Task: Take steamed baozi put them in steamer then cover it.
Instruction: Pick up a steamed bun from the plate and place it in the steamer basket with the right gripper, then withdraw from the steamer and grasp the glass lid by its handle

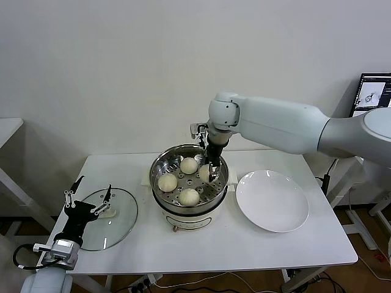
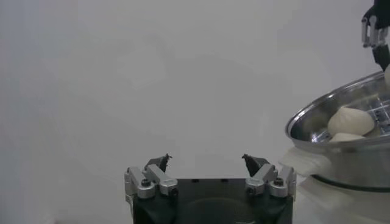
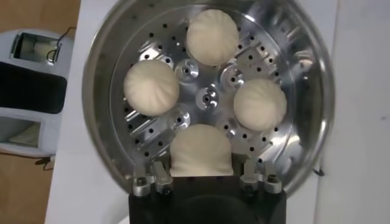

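The steamer (image 1: 183, 211) stands mid-table; its rim also shows in the right wrist view (image 3: 96, 61) and the left wrist view (image 2: 317, 115). Three baozi (image 1: 189, 165) (image 1: 167, 182) (image 1: 189, 196) lie on its perforated tray. My right gripper (image 1: 212, 172) reaches down into the pot and is shut on the fourth baozi (image 3: 201, 152), low over the tray at the pot's right side. The glass cover (image 1: 116, 227) lies flat on the table to the left. My left gripper (image 1: 93, 185) is open and empty high above the table by the cover's left edge, also seen in the left wrist view (image 2: 207, 159).
A flat white plate (image 1: 272, 200) lies right of the steamer. The white table (image 1: 244, 244) ends close in front. A monitor (image 1: 372, 91) stands at the far right, and another table's edge (image 1: 9, 125) shows at the far left.
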Available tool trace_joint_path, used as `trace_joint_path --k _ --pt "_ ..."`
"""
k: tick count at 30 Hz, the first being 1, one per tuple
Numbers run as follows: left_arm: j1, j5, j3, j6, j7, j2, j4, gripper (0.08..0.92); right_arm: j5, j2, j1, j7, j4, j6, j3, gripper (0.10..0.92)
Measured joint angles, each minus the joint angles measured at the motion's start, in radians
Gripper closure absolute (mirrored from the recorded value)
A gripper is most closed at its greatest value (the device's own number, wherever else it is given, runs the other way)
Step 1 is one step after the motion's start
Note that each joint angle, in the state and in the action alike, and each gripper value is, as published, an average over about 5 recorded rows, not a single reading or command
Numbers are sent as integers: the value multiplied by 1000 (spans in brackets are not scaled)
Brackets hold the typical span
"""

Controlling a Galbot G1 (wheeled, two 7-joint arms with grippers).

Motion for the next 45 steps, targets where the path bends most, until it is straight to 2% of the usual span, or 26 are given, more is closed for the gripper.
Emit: trace_joint_path --k 13,16,21,27,36,45 --pt "3 0 -1 -2 2 -1 2 177 -55 25 -56 -3 -48 5 14 345" --pt "5 0 -2 -3 2 -1 1 177 -63 31 -62 -3 -56 6 16 314" --pt "6 0 -4 -4 2 -1 3 177 -67 35 -69 -1 -62 7 21 218" --pt "13 0 -7 -3 2 -2 -6 177 -59 22 -58 -8 -54 6 29 203" --pt "28 8 0 1 -6 -8 -27 177 -3 -64 32 -39 7 14 35 203" --pt "30 21 15 15 -17 -21 -48 177 37 -235 92 -47 102 24 123 203"
